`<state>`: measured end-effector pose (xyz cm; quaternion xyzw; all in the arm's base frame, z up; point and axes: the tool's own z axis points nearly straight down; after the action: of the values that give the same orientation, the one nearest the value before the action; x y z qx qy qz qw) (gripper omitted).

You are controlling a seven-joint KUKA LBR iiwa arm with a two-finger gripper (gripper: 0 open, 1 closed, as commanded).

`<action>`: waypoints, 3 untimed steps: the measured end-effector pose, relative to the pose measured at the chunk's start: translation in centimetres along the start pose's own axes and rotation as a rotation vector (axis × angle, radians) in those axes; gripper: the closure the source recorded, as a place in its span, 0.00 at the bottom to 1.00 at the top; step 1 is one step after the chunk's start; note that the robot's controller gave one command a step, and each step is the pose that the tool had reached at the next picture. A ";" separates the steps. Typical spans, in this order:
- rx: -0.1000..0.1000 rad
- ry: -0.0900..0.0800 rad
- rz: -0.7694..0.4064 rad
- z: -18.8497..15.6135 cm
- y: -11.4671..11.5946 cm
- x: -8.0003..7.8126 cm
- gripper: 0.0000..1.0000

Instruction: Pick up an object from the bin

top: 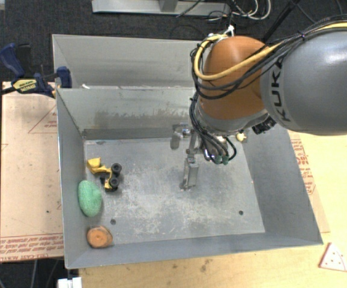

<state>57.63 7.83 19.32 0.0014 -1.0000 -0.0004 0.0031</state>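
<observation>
The end effector (187,161), spread or pinched I cannot tell, would likely grab nothing here, since the yellow toy (103,173) lies well aside of it.

Arm (317,83) in from right, wrist bent down — gripper (184,164) seemingly vertical

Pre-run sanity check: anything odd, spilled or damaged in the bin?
Nothing spilled or damaged. One oddity: the gripper is over bare bin floor, while the yellow-black toy, green lump and orange disc lie near the left wall.
</observation>
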 end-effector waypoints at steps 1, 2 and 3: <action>-0.001 -0.007 0.001 -0.5 0.0 -0.1 0.00; 0.000 -0.017 0.001 2.7 3.7 -3.2 0.00; 0.000 -0.007 -0.023 5.2 8.1 -1.8 0.00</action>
<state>59.36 15.96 14.11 0.0129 -0.9999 -0.0005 -0.0003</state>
